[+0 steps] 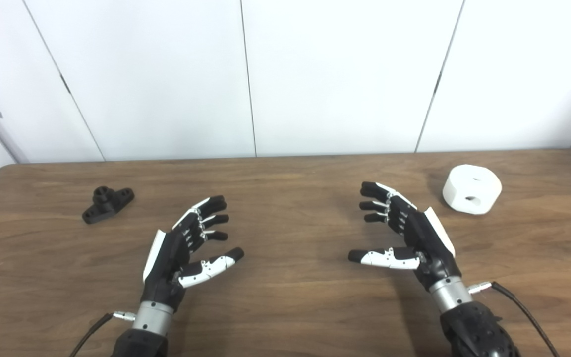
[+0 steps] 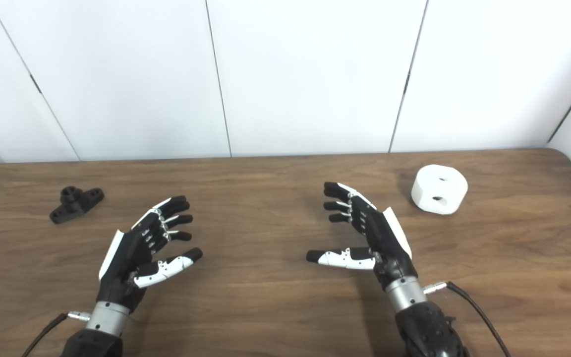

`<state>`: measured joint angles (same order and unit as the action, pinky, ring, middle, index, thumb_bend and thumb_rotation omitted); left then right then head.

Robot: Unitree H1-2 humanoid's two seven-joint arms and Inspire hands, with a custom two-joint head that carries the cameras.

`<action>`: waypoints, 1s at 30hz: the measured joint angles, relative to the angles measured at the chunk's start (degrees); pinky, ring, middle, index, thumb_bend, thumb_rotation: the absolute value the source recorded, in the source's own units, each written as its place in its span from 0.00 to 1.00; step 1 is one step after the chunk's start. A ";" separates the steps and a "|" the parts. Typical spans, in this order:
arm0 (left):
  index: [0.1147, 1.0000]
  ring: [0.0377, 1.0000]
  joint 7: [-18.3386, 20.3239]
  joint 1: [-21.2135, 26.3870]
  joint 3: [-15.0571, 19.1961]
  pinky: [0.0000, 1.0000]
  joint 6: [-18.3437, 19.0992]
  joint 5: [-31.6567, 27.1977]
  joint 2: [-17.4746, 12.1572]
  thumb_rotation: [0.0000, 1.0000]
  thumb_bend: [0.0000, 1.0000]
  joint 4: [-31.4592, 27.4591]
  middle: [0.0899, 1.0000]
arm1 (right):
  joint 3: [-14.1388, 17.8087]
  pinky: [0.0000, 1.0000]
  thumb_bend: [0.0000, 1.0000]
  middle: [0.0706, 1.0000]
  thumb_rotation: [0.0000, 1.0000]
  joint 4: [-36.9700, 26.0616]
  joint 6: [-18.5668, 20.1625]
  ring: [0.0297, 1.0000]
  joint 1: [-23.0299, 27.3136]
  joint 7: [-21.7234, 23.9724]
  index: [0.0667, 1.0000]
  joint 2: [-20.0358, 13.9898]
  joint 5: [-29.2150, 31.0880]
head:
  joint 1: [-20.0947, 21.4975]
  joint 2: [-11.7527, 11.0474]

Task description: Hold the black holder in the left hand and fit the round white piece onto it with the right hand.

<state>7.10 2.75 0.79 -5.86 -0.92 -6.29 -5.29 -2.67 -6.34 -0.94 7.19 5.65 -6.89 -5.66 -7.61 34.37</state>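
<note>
While both hands hover empty over the table (image 1: 285, 307), nothing is picked up yet.
Black holder (image 1: 108, 203) lies far left, well apart from the left hand (image 1: 186, 253); round white piece (image 1: 472, 189) sits far right, near the right hand (image 1: 404, 233) but untouched. Fingers (image 1: 211, 218) on both sides spread wide, released, palms inward, touching nothing. Judgement: left should reach outward first and grip the holder by its flat base, boss upward, leaving it clear for the white piece's hole.

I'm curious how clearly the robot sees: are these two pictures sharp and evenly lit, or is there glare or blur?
Left eye view: even, soft light, slightly soft focus; the round white piece looks nearly washed out. Right eye view: similar, only faint shadows beneath the right hand and left hand; the black holder loses detail.
</note>
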 measured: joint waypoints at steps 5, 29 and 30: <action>0.82 0.78 -0.23 0.00 -0.83 0.65 -0.14 0.18 0.94 0.00 0.70 0.10 0.83 | 0.30 0.71 0.76 0.84 0.07 0.01 -0.02 0.77 -0.04 0.51 0.83 -1.01 0.62 | -10.57 -3.51; 0.81 0.77 -3.02 1.58 -3.83 0.67 -4.91 5.17 4.70 0.00 0.71 5.80 0.83 | 1.81 0.67 0.72 0.82 0.00 -3.27 3.77 0.76 -0.63 1.35 0.80 -2.68 1.66 | -19.81 -8.97; 0.80 0.76 -3.03 1.58 -3.79 0.65 -4.89 5.16 4.69 0.00 0.70 5.80 0.83 | 1.84 0.66 0.72 0.82 0.00 -3.27 3.84 0.76 -0.64 1.35 0.80 -2.68 1.65 | -19.90 -9.06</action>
<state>4.07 4.33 -2.99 -10.75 4.24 -1.59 0.51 -0.83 -9.62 2.90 6.55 7.00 -9.57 -4.00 -27.51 25.31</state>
